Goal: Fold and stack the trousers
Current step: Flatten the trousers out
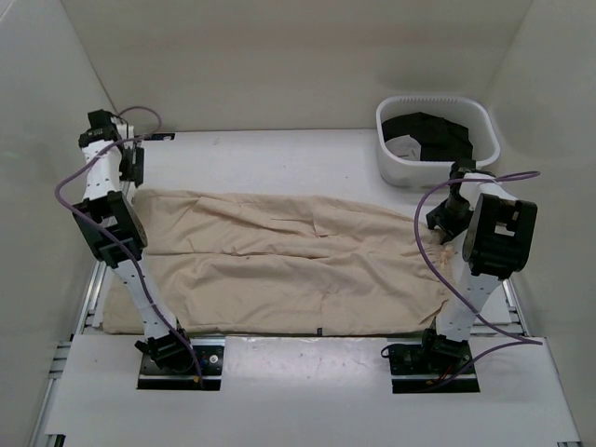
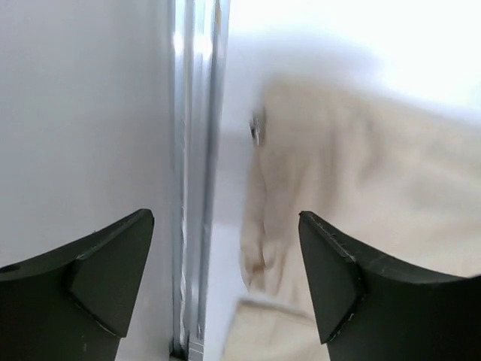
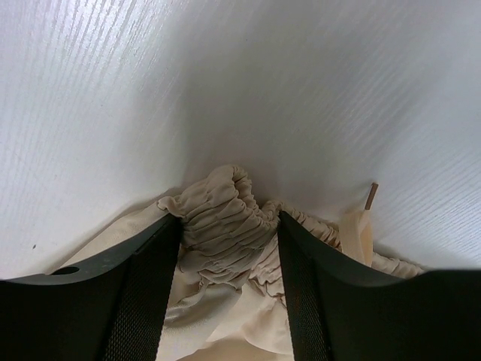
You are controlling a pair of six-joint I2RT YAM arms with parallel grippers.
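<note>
A white basket [image 1: 402,169] at back right holds dark cloth [image 1: 438,135]. The trousers [image 1: 279,265] lie spread across the bench [image 1: 279,154]. The right hand [image 3: 229,219] straddles their gathered waistband, and the left hand [image 2: 225,216] gapes empty.

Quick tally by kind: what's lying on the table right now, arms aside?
Beige wrinkled cloth trousers: 1
White plastic basket: 1
Black cloth bundle inside the basket: 1
Total: 3
</note>
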